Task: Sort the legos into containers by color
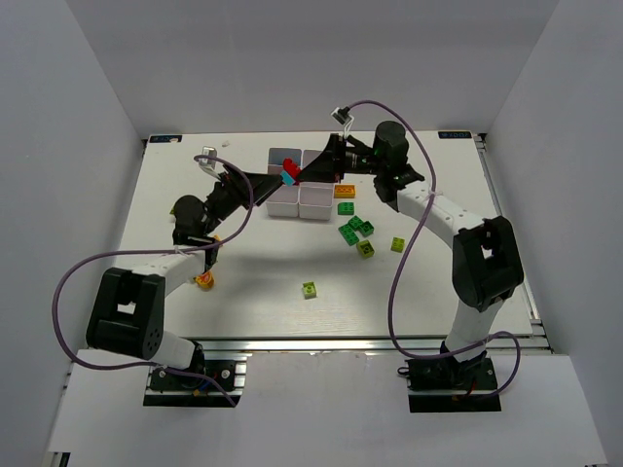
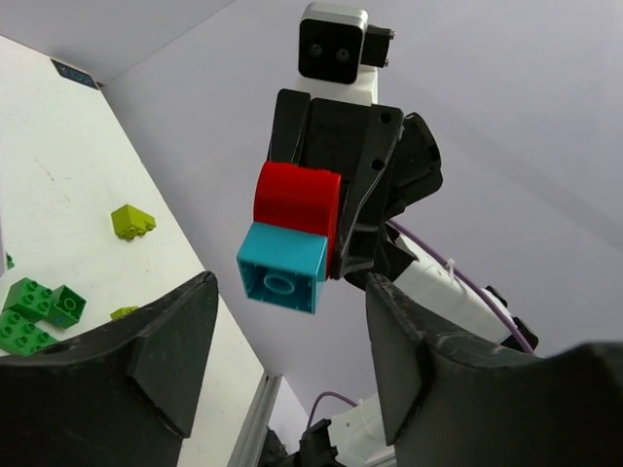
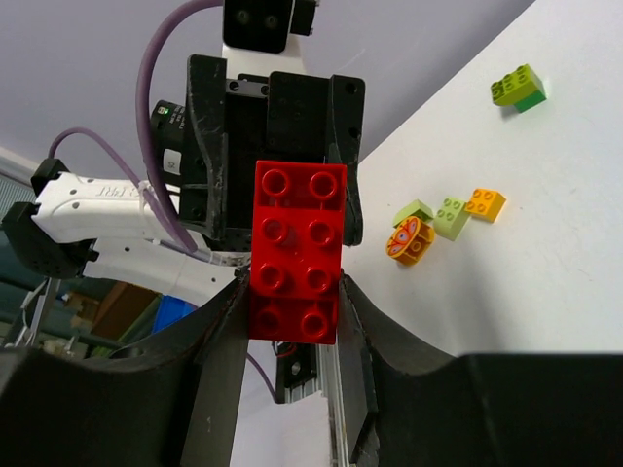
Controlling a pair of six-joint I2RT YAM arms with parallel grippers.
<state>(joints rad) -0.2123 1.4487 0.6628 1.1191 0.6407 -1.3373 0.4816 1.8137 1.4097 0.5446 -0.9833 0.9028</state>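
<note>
Above the white tray of containers [image 1: 313, 202], my right gripper [image 1: 310, 167] is shut on a red lego [image 1: 291, 167] with a light-blue lego [image 1: 288, 180] stuck to its underside. In the right wrist view the red lego [image 3: 297, 253], studs toward the camera, is clamped between both fingers of my right gripper [image 3: 292, 287]. My left gripper [image 1: 277, 178] faces it from the left. In the left wrist view the red lego [image 2: 297, 199] and light-blue lego [image 2: 282, 265] hang just ahead of my left gripper [image 2: 290, 292], which is open, its fingers apart from the blue one.
Loose legos lie right of the tray: an orange one [image 1: 345, 191], dark green ones [image 1: 352, 229], lime ones [image 1: 365, 249] [image 1: 398, 244]. Another lime one [image 1: 309, 289] sits nearer the front. A round orange piece [image 1: 204, 280] lies by the left arm.
</note>
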